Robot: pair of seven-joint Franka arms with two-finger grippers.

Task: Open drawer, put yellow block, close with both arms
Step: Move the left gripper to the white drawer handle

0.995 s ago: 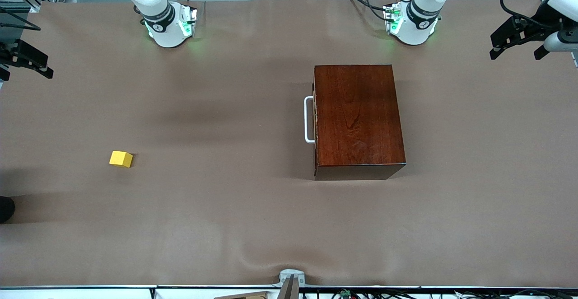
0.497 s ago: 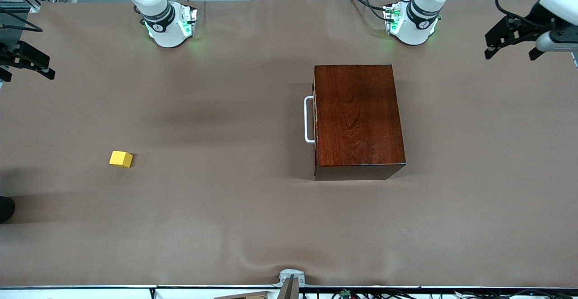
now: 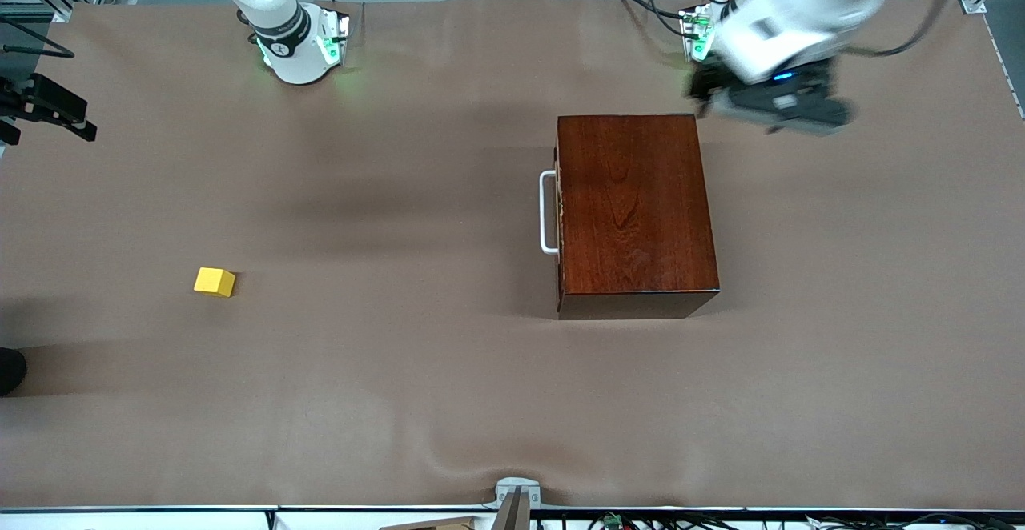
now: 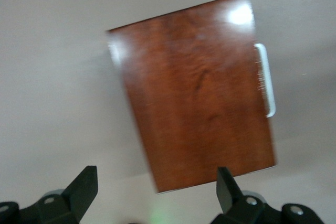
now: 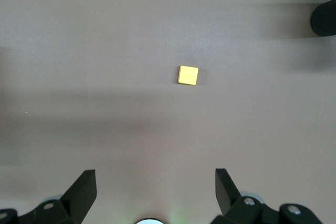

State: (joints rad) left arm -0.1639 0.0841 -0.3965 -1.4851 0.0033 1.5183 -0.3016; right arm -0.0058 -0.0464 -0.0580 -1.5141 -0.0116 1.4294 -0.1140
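Note:
The mahogany-coloured box (image 3: 633,210) stands mid-table with its drawer shut; the white bar handle (image 3: 547,211) faces the right arm's end. My left gripper (image 3: 765,102) hangs open and empty in the air over the table, by the box's corner closest to the left arm's base. Its wrist view looks down on the box (image 4: 199,93), the handle (image 4: 266,80) and its own open gripper (image 4: 156,182). The yellow block (image 3: 215,282) lies alone on the cloth toward the right arm's end. My right gripper (image 3: 56,110) is open, high at that end, and sees the block (image 5: 188,75) below.
A brown cloth covers the table (image 3: 400,402) and is rippled near the front edge. A black round object (image 3: 10,370) sits at the right arm's end, also seen in the right wrist view (image 5: 325,17). A grey clamp (image 3: 516,494) sits on the front edge.
The left arm has swung in from the table's end to beside the box's corner. The right gripper, box and block have stayed put.

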